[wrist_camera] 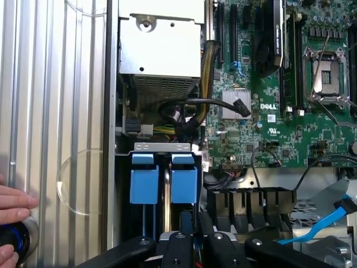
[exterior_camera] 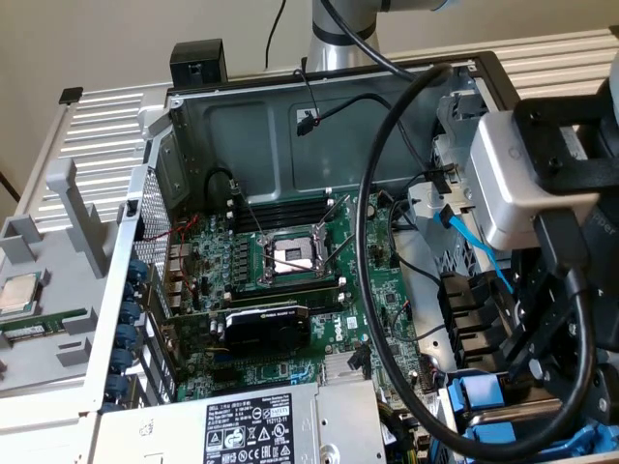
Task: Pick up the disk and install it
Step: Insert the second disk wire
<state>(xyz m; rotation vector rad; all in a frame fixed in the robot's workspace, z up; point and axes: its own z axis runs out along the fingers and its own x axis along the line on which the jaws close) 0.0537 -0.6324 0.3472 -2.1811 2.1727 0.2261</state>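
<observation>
The disk's bright blue carrier shows as two blue tabs side by side, sunk in the drive bay at the case's front corner. A thin silver edge runs between the tabs; the label is hidden. My gripper hangs straight over the carrier's near end, its black fingers drawn narrow against the blue plastic. In the exterior view the gripper reaches down at the exterior view's right, onto the blue carrier.
A grey power-supply box sits beside the bay. The motherboard with open CPU socket fills the case. A blue data cable and black cables hang near the bay. A person's hand rests on the ribbed table. A small CPU chip lies outside the case.
</observation>
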